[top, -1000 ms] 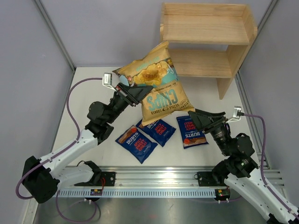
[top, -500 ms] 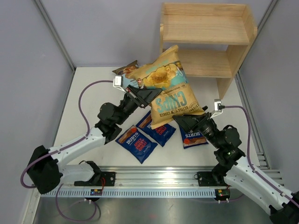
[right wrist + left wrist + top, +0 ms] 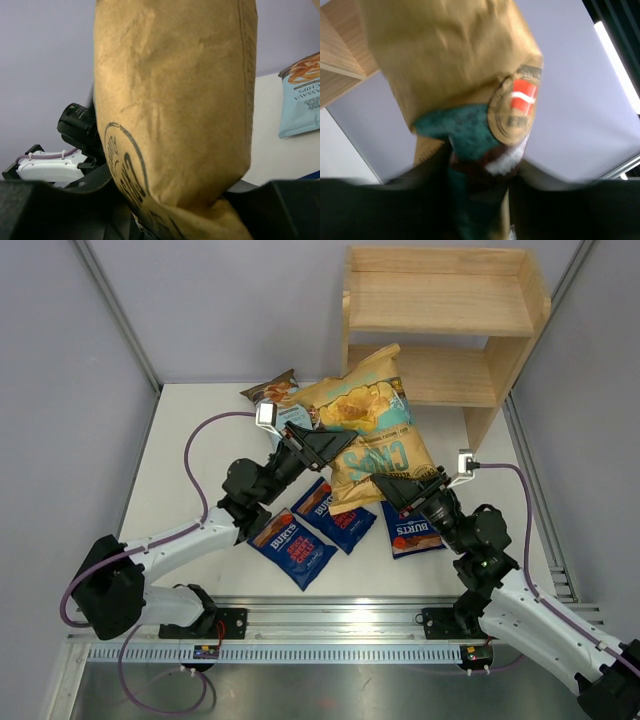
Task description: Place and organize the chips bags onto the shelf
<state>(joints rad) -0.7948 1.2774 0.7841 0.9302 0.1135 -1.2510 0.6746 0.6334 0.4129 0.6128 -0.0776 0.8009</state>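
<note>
The large yellow-gold chips bag point(image 3: 365, 430) hangs tilted in the air between both arms, its top corner close to the lower tier of the wooden shelf point(image 3: 450, 380). My right gripper point(image 3: 392, 486) is shut on its lower edge, and the paper point(image 3: 170, 100) bunches between the fingers point(image 3: 45, 210). My left gripper point(image 3: 335, 447) stands at the bag's left side; in the blurred left wrist view its jaws are apart with the bag's teal edge point(image 3: 465, 135) between them. Three dark blue Burts bags point(image 3: 293, 547) point(image 3: 335, 517) point(image 3: 412, 525) lie flat on the table. A light blue bag point(image 3: 287, 412) lies behind the left arm.
The shelf point(image 3: 337, 65) stands at the table's back right, with both tiers bare. Grey walls and metal frame posts close in the table on the left and right. The left arm's wrist point(image 3: 75, 122) shows behind the bag in the right wrist view.
The yellow-gold bag moved right and toward the shelf with the left arm. My right gripper came in from the right and closed on its lower edge. The left jaws widened.
</note>
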